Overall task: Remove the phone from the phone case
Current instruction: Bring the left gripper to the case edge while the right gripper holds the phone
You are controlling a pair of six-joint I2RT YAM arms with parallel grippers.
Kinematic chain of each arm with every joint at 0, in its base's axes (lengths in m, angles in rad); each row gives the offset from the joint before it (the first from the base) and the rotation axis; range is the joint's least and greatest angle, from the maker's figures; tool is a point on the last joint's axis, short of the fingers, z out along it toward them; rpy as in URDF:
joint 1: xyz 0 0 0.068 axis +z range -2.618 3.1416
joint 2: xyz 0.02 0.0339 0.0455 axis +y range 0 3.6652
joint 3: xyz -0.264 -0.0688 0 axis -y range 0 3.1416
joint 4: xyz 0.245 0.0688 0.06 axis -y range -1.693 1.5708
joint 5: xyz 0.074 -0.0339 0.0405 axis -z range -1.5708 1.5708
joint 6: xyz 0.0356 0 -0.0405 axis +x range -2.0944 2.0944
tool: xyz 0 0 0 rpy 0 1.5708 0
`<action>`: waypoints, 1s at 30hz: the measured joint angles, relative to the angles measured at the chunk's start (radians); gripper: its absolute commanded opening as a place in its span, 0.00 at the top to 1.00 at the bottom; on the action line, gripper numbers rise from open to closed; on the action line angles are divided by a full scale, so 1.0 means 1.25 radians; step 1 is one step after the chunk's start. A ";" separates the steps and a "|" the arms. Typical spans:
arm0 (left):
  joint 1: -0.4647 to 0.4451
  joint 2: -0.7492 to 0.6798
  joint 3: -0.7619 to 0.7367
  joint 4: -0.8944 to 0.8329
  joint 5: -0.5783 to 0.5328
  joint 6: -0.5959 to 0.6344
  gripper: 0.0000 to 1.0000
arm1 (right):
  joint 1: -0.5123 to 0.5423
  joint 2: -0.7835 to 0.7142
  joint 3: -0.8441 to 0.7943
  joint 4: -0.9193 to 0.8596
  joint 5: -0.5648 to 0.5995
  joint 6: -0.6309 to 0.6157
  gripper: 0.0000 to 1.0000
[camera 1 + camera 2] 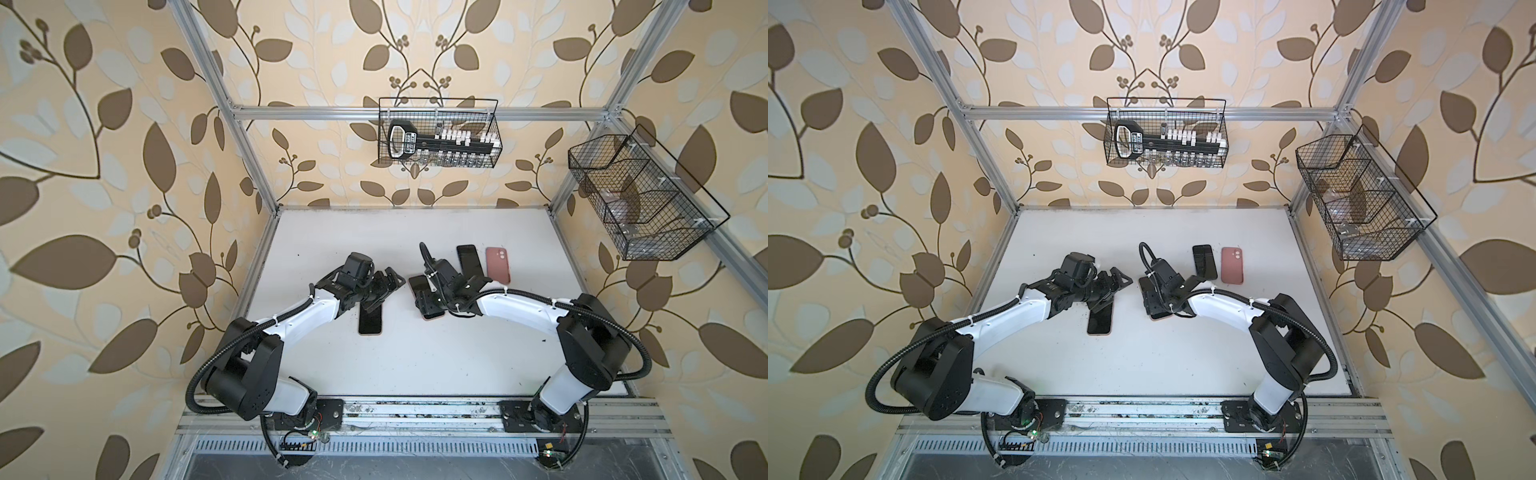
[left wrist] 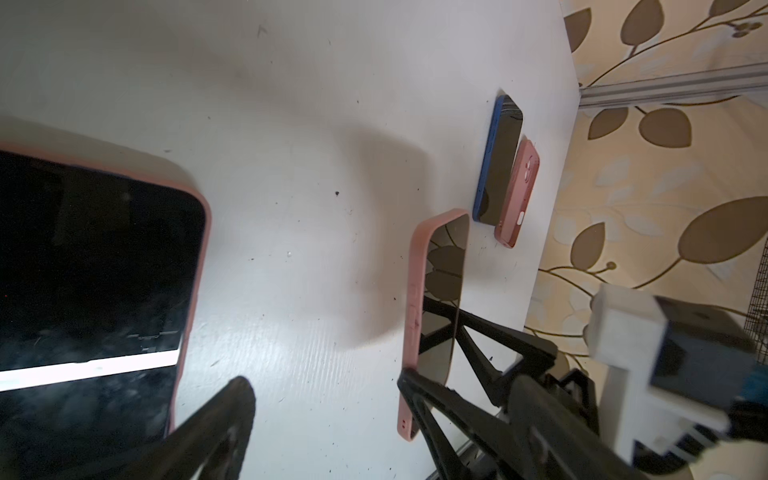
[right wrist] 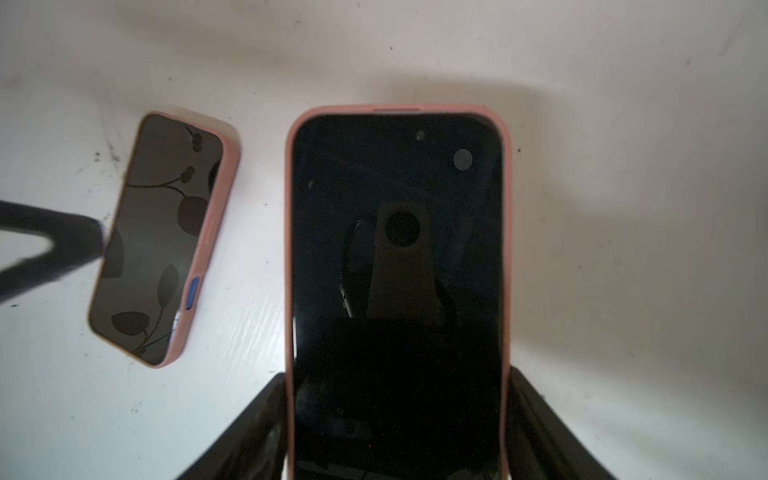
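A phone in a pink case [image 3: 397, 257] is held screen up above the white table [image 1: 415, 374], right of the middle. My right gripper [image 3: 397, 415] is shut on it, one finger pressed against each long side of the case. In both top views that gripper [image 1: 428, 301] covers most of this phone. A second phone in a pink case [image 1: 370, 322] lies left of the middle, half under my left arm. My left gripper [image 2: 328, 399] hangs open well above the table between the two phones, with nothing between its fingers.
A bare dark phone with a blue edge [image 1: 471, 259] and an empty pink case [image 1: 498, 264] lie side by side behind the right gripper. Wire baskets hang on the back rail [image 1: 438, 133] and the right rail [image 1: 640, 199].
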 measured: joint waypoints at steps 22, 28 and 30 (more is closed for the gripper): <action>-0.063 0.108 0.035 0.207 0.007 -0.098 0.48 | -0.007 -0.075 -0.022 0.006 -0.091 0.009 0.36; -0.071 0.131 0.039 0.238 0.008 -0.105 0.57 | -0.013 -0.093 -0.038 0.017 -0.107 0.015 0.37; -0.074 0.138 0.041 0.246 0.008 -0.107 0.59 | -0.015 -0.098 -0.042 0.022 -0.111 0.018 0.37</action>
